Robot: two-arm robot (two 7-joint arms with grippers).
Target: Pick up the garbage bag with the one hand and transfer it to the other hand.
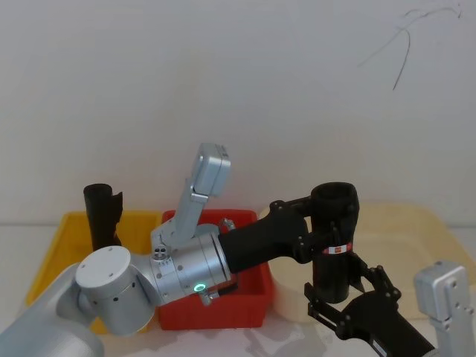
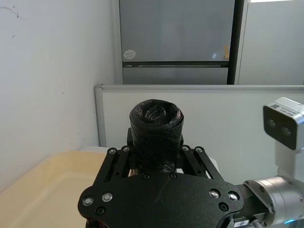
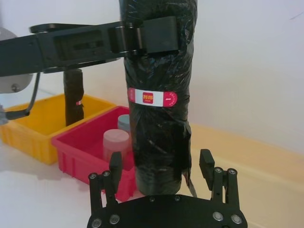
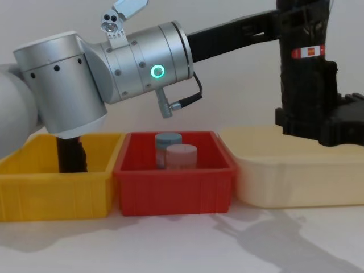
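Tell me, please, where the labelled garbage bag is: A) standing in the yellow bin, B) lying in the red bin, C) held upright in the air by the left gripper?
C: the left gripper is shut on the garbage bag, and the open right gripper straddles its lower end.

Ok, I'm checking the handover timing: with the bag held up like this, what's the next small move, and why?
Probably close the right gripper on the garbage bag. Its open fingers straddle the roll's lower end with gaps either side, while the left gripper is clamped higher up, holding it upright over the cream bin. The left should let go only afterwards.
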